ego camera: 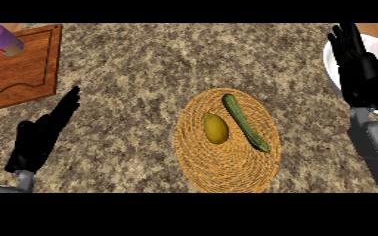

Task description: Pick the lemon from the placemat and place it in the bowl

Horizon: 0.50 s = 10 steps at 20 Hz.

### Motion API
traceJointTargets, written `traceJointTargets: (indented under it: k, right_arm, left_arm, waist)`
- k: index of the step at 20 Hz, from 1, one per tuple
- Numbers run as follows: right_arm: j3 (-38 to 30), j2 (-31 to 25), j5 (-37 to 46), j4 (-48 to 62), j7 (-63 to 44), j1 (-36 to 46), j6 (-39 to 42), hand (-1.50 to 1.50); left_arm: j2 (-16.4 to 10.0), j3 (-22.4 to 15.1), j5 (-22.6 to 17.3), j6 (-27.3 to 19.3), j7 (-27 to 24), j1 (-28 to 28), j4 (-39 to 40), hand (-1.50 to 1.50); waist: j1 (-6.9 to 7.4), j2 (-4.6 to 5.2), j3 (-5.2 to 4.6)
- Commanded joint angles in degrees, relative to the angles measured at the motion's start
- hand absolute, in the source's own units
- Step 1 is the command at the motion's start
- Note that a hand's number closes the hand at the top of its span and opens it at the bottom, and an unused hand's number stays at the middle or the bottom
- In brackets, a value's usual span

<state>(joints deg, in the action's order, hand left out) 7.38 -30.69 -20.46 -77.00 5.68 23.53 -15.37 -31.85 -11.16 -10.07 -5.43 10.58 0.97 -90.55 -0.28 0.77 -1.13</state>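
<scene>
The lemon (215,128) lay on the woven placemat (221,172), just left of a slanting cucumber (245,122). At the far right, the right hand (356,70) stood with fingers straight, overlapping the white bowl (330,60). The left hand (38,137) showed at the near left, its fingers also straight.

The lemon (215,128), a dull yellow oval, is lying on the left half of the round, woven, straw-coloured placemat (221,170), its long axis pointing up the view. The white bowl (330,65) is showing only a sliver at the right edge, well apart from the lemon.
</scene>
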Motion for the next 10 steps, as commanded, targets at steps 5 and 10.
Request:
traceJointTargets:
  k: [5,10]
  right_arm:
    - [24.3,6.1,7.6,-5.2,-6.1,-0.8,12.8,1.50]
    - [24.6,16.2,20.3,-6.6,3.3,-10.0,-13.0,-1.50]
  left_arm:
    - [10.0,-0.8,0.4,-6.1,-3.8,6.7,-1.5,0.00]
    - [13.7,-0.4,-0.8,-7.4,-6.4,6.1,-0.3,0.00]
  waist:
    - [2.18,-0.54,0.79]
    - [-1.13,-0.91,1.17]
